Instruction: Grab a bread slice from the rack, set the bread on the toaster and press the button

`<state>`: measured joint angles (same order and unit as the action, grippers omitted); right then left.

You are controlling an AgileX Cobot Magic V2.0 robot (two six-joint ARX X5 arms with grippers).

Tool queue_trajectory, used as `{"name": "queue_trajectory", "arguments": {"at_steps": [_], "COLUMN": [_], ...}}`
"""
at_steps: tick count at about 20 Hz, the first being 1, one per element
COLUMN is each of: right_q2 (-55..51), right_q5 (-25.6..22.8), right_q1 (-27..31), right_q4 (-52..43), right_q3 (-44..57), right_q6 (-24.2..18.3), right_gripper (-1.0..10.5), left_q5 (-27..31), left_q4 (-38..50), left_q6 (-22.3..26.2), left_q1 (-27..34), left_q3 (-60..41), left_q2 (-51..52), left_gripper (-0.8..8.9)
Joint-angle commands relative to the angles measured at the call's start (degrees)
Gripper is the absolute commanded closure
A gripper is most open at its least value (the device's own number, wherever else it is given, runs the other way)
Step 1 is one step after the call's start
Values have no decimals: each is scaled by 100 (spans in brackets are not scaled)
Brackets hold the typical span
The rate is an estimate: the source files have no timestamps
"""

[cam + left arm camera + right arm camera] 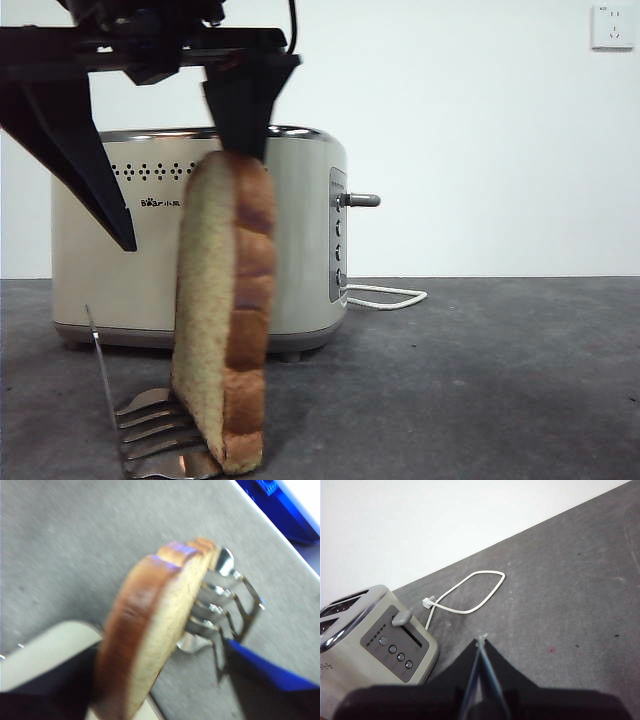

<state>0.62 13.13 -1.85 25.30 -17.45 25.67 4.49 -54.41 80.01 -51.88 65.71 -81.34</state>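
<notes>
The slice of bread point(225, 310) stands on edge in the small steel rack point(150, 430) near the table's front, leaning slightly. My left gripper point(188, 200) has come down over it and is open. One jaw touches the bread's domed top and the other hangs well off to the side. In the left wrist view the bread point(150, 630) lies against one jaw of the left gripper point(160, 647), with the rack point(225, 605) behind it. The cream toaster point(130, 260) stands behind, its grey button point(362, 200) sticking out sideways. My right gripper point(480, 641) is shut and empty, off to the side of the toaster point(350, 650) and button point(401, 618).
A white cord point(390, 295) loops on the table beside the toaster's grey end panel; the right wrist view shows the same cord point(465, 592). A wall socket point(612, 27) sits high at the back right. A blue object point(280, 505) lies past the table edge.
</notes>
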Motion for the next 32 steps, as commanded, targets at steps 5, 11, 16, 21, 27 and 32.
{"name": "queue_trajectory", "arguments": {"at_steps": [5, 11, 16, 21, 27, 32], "right_q2": [2, 2, 2, 2, 2, 2], "right_q5": [39, 44, 85, 85, 85, 83], "right_q1": [-2, -2, -2, -2, 0, 0], "right_q4": [-33, -31, -31, -31, 15, 13], "right_q3": [-11, -11, -11, -11, -11, -11], "right_q6": [-46, -46, -48, -46, -46, -44], "right_gripper": [948, 948, 948, 948, 948, 948], "left_q5": [308, 310, 326, 321, 273, 304], "left_q4": [24, 28, -17, -76, -702, -1499], "left_q6": [260, 275, 275, 273, 251, -345], "left_q1": [22, 33, 33, -7, -188, -323], "left_q3": [33, 35, 37, 39, 201, 1685], "left_q2": [-13, 15, 127, 337, 1075, 1351], "left_gripper": [638, 725, 823, 822, 822, 823]}}
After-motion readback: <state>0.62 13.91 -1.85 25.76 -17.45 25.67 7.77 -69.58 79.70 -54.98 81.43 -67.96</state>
